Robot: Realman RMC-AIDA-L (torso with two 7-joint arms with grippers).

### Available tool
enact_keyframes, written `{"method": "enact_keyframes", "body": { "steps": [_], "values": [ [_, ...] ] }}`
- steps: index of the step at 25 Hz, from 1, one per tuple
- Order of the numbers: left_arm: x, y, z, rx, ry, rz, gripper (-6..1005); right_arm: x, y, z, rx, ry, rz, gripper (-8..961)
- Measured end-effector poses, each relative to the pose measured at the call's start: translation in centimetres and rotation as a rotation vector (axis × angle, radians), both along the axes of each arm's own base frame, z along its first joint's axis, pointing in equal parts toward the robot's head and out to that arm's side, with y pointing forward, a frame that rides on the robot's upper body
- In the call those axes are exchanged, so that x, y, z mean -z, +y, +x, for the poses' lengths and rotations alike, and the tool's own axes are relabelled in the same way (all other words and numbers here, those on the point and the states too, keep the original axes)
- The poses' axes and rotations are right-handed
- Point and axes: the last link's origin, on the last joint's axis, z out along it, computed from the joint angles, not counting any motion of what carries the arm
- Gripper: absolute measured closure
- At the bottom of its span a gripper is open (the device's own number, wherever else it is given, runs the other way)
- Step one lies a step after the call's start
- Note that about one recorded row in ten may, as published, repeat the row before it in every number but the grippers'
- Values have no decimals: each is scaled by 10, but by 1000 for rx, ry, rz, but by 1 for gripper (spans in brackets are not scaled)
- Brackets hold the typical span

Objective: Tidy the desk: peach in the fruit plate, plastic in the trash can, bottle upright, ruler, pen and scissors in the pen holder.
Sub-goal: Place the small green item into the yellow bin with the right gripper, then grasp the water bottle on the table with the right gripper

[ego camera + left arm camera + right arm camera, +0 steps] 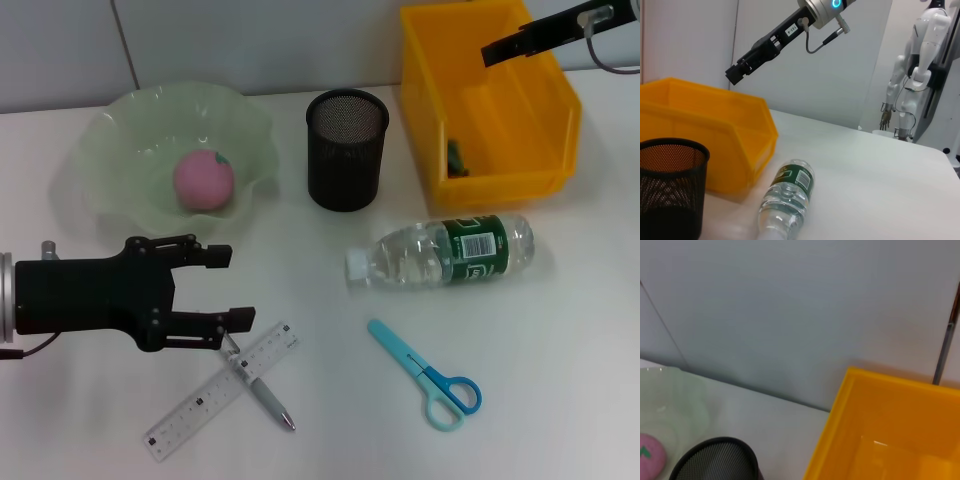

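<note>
A pink peach (204,181) lies in the pale green fruit plate (110,120). The black mesh pen holder (345,165) stands empty at the centre. Right of it is the yellow bin (500,185), with a small dark green scrap (455,160) on its floor. The clear bottle (445,250) lies on its side. Blue scissors (425,375) rest in front of it. A clear ruler (200,405) and a grey pen (265,398) lie crossed at the front left. My left gripper (228,288) hovers open at their upper ends. My right gripper (490,52) hangs above the bin, fingers partly open and holding nothing.
The left wrist view shows the lying bottle (787,197), the pen holder (670,185), the yellow bin (705,145) and my right gripper (735,74) above it. A white humanoid robot (920,65) stands beyond the table's far edge.
</note>
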Motion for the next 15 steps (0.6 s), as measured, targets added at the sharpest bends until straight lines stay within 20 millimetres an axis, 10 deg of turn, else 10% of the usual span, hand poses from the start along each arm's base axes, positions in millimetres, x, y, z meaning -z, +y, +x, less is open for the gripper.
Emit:
{"method": "enact_keyframes", "body": {
  "steps": [7,15],
  "values": [
    [-1,-1,-2,1,-4,4,157,-2,-1,0,3,6,7,293],
    [-2,-2,-2,1,-7,1,157,-4,-5,-2,-14,50,16,176]
  ]
}}
